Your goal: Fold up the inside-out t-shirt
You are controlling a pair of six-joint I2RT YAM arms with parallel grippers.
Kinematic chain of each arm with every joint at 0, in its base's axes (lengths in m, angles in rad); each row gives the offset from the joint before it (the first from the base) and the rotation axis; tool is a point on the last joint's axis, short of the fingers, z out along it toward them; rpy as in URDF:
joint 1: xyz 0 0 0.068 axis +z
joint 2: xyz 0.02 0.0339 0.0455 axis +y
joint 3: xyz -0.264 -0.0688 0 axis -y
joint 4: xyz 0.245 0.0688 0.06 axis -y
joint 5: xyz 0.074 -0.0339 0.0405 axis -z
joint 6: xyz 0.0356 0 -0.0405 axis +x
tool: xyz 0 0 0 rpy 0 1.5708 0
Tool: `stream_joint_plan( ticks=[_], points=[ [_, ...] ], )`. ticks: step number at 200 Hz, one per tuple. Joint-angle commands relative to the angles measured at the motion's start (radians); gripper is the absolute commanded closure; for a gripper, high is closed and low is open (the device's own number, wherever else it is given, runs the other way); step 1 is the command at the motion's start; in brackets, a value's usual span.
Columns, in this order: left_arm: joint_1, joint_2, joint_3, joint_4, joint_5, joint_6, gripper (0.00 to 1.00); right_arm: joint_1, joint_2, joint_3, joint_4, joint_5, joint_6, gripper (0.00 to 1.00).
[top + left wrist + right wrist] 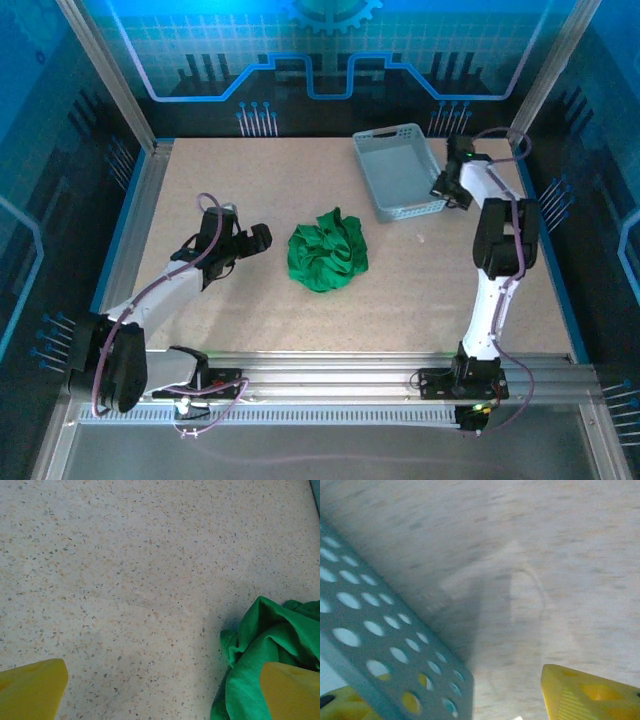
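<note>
From above, the inside-out t-shirt (pixel 328 250) lies as 1 crumpled bright green heap near the middle of the speckled table (pixel 250 180), with no sleeve or collar laid out flat. The left gripper (pixel 260 239) sits just left of the heap, its jaws pointing toward the cloth, close to it but apart from it. The right gripper (pixel 443 190) is at the far right, against the near right corner of the pale blue mesh basket (pixel 412 209), which stands well apart from the shirt. In the left wrist view, the left gripper (pixel 160 692) is spread wide with bare table between its 2 yellow fingers (pixel 32 687); the shirt (pixel 265 650) bunches at the right, with the right-hand finger in front of its folds. In the right wrist view, which is blurred, the right gripper (pixel 462 700) has its jaws parted on either side of the basket (pixel 355 620) wall: 1 yellow finger (pixel 590 692) stands outside, clear of the wall, and the other shows through the holes.
</note>
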Motion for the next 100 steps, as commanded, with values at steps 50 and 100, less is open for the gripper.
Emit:
stream_joint_plan(
  ticks=[50, 100],
  points=[
    [0.005, 0.009, 0.025, -0.003, 0.004, -0.001, 0.01, -0.195, -0.106, -0.111, 0.036, -0.019, 0.13, 0.38],
    [0.006, 0.003, 0.021, -0.003, 0.003, -0.001, 0.01, -0.16, -0.203, -0.185, 0.115, -0.024, 0.178, 0.25]
  ],
)
